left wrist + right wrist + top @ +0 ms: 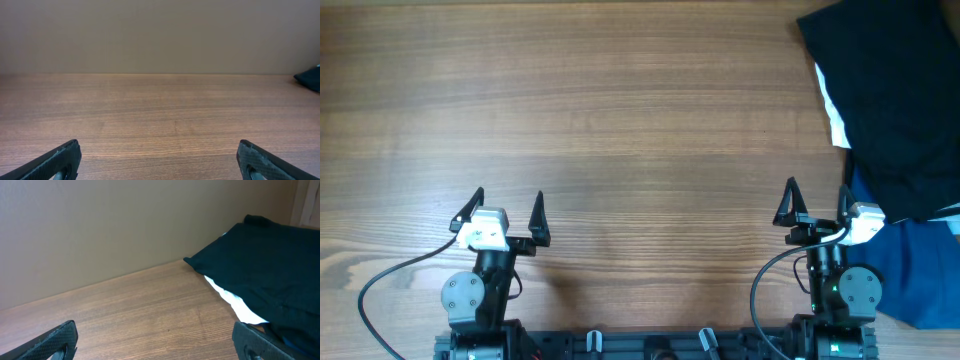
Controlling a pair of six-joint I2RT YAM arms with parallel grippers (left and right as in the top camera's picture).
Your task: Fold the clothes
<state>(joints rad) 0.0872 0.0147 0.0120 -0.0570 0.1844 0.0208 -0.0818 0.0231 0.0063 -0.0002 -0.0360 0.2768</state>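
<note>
The clothes [890, 100], a black garment with a whitish strip along its left edge, lie at the table's far right corner and run off the frame. The right wrist view shows the clothes [265, 275] ahead and to the right. My right gripper [816, 202] stands open just left of the garment's near edge, nothing between its fingers; in its own view the right gripper [155, 337] hangs over bare wood. My left gripper [508, 207] is open at the near left, far from the garment, and the left gripper [159, 160] is empty in its wrist view.
A bright blue cloth [920, 270] lies at the near right, partly under the black garment and beside the right arm's base. Wooden table [620, 120] stretches across the left and middle. A plain wall stands behind the table's far edge.
</note>
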